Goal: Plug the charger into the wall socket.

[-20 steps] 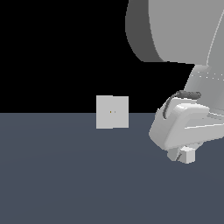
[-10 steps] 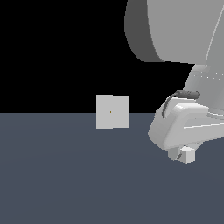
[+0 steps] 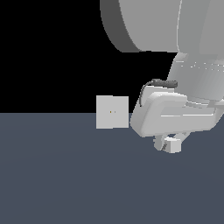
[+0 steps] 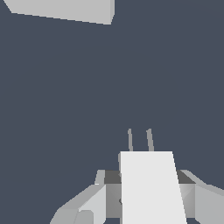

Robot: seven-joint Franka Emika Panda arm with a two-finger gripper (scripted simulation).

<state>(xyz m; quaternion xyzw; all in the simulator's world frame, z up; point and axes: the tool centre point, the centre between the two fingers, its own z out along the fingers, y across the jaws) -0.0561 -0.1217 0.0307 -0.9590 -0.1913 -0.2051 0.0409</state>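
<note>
Things have changed over the last second: gripper (image 3: 171,143) and charger (image 3: 173,145) have moved left toward the wall socket, charger higher off the floor (image 3: 65,175). Judged: lift begun, carry to the socket under way. Gripper pinches the charger (image 4: 152,186) between its fingers (image 4: 89,203), prongs (image 4: 140,140) pointing ahead. Wall socket (image 3: 112,112) stands upright, well apart, toward the exterior view's left; its edge (image 4: 61,9) shows beyond the prongs, off their line.

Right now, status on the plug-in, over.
Gripper shut on the charger, prongs out ahead. Wall socket upright, apart from the charger, not yet reached. Nothing visible between them.
</note>
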